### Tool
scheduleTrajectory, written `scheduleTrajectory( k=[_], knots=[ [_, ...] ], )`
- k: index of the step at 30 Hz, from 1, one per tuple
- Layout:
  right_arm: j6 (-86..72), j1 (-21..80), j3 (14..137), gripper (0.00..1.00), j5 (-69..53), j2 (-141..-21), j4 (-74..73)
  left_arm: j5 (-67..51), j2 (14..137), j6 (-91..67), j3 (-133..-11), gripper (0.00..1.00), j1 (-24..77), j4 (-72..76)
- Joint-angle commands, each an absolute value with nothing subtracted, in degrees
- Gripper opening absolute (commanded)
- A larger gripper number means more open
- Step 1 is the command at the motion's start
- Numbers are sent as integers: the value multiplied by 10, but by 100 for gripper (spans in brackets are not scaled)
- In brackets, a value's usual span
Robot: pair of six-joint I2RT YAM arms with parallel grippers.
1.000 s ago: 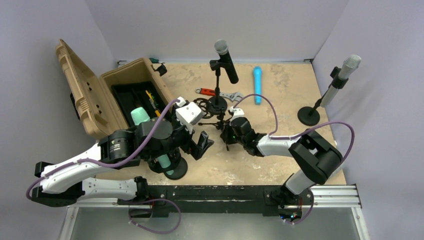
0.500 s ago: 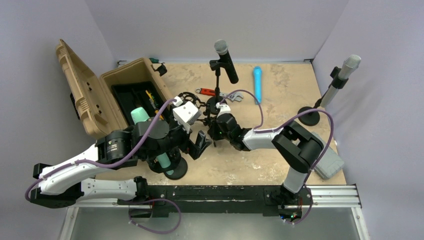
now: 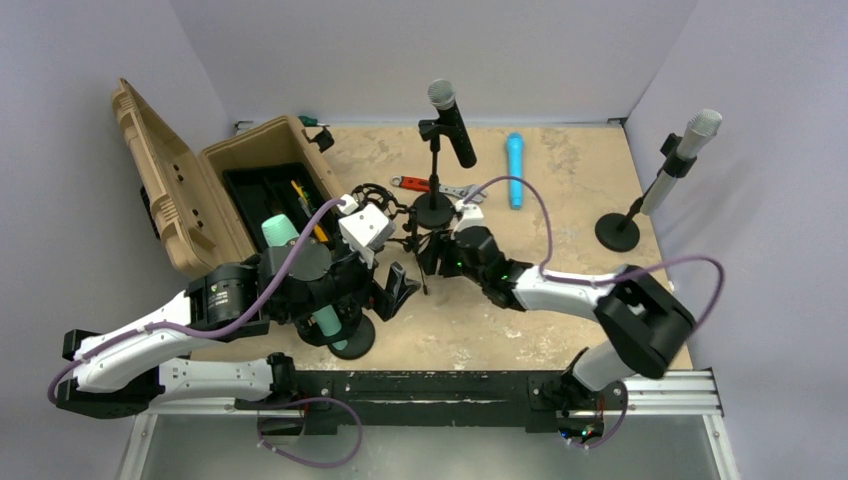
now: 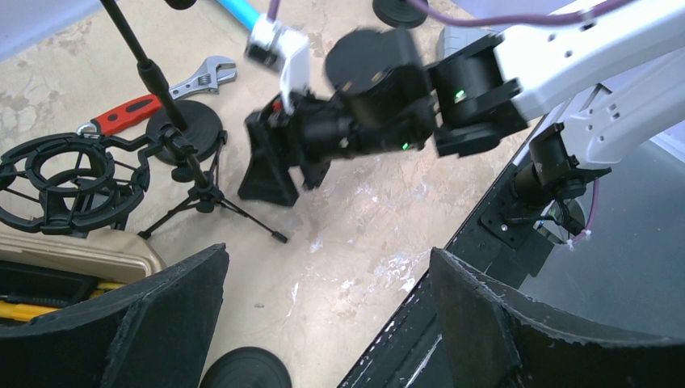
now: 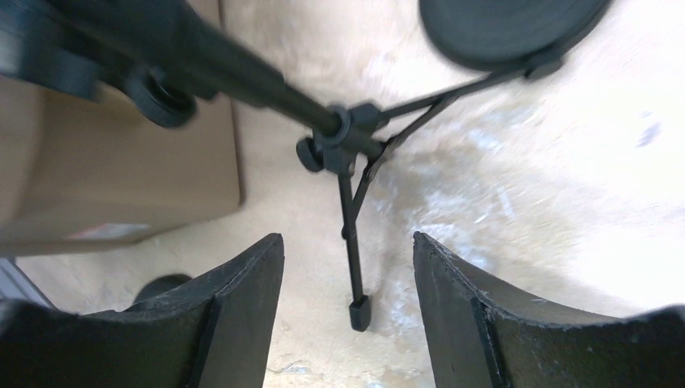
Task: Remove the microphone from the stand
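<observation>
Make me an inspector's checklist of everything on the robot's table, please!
Surface: beige stone-look table, pale scuffs near the middle.
Job's things: black microphone clipped in its stand, not yet removed.
Clutter: blue microphone lying flat; grey microphone on another stand; teal microphone partly hidden by the left arm; red-handled wrench; shock mount on a small tripod; open tan case.
Grippers: left gripper open, empty; right gripper open above a tripod leg, holding nothing.
Cables: purple cables loop off both arms.
Surroundings: plain grey walls; metal rail at the near edge.
</observation>
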State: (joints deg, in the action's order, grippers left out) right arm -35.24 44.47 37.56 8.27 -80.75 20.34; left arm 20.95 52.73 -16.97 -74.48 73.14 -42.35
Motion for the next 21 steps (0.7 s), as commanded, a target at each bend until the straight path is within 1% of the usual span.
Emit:
scheduleTrajectory(
  k=[1, 5, 9, 18, 20, 21],
  knots=[
    [-286, 418, 359, 59, 115, -745, 241, 201, 520, -176, -736, 92, 729, -395],
    [-240, 416, 375, 57, 170, -757, 328, 197, 519, -175, -736, 92, 728, -390],
    [-208, 416, 428, 55, 217, -824, 391, 195, 513, -180, -738, 92, 729, -394],
    [-153, 414, 581, 56, 327, -976, 429, 195, 508, -175, -744, 93, 727, -400],
    [-142, 414, 606, 56, 340, -1007, 430, 193, 510, -172, -747, 93, 727, -401],
    [-137, 414, 616, 54, 341, -1019, 431, 194, 511, -170, -747, 93, 727, -401]
  ],
)
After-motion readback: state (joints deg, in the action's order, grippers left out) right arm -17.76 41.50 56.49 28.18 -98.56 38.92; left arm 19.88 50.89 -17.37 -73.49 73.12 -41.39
